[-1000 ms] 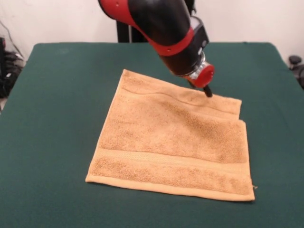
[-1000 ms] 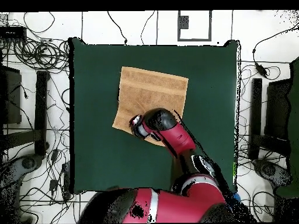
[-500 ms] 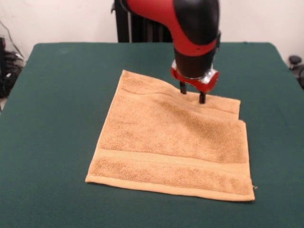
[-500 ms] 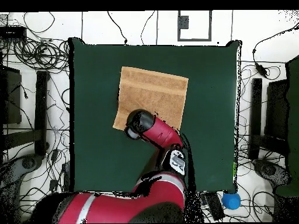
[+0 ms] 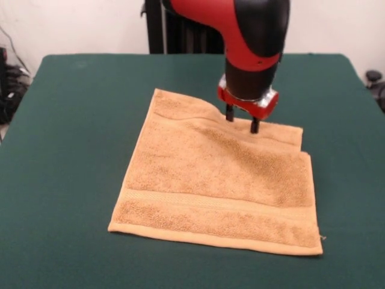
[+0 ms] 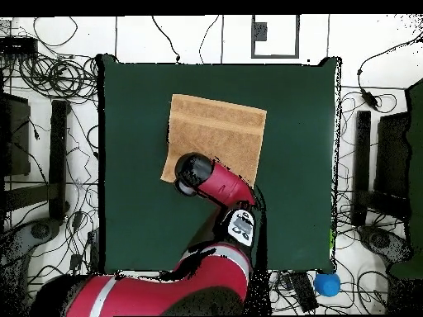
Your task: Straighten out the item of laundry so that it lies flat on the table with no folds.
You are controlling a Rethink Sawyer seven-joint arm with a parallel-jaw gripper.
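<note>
**Towel mostly flat; one far corner left to unfold**

The table (image 5: 72, 120), covered in dark green cloth, takes up nearly the whole scene, and nothing lies on it except the item of laundry (image 5: 216, 180). This tan-orange towel sits a little right of the table's middle in the front view, turned slightly askew to the table's edges.

Most of the work looks done. The broad middle of the towel, the near hem and the woven band (image 5: 216, 203) close to it lie smooth on the cloth. What remains is at the far right corner (image 5: 298, 139): there the outline steps inward, which suggests a strip along the far edge is doubled over or skewed. A soft ridge also runs along that far edge.

The gripper (image 5: 241, 118) points straight down over this far edge, its two dark fingers (image 5: 254, 124) spread apart with nothing between them. The tips are at or just above the terry; contact cannot be judged. In my judgement the remaining step is pinching that edge and drawing the corner outward.
</note>
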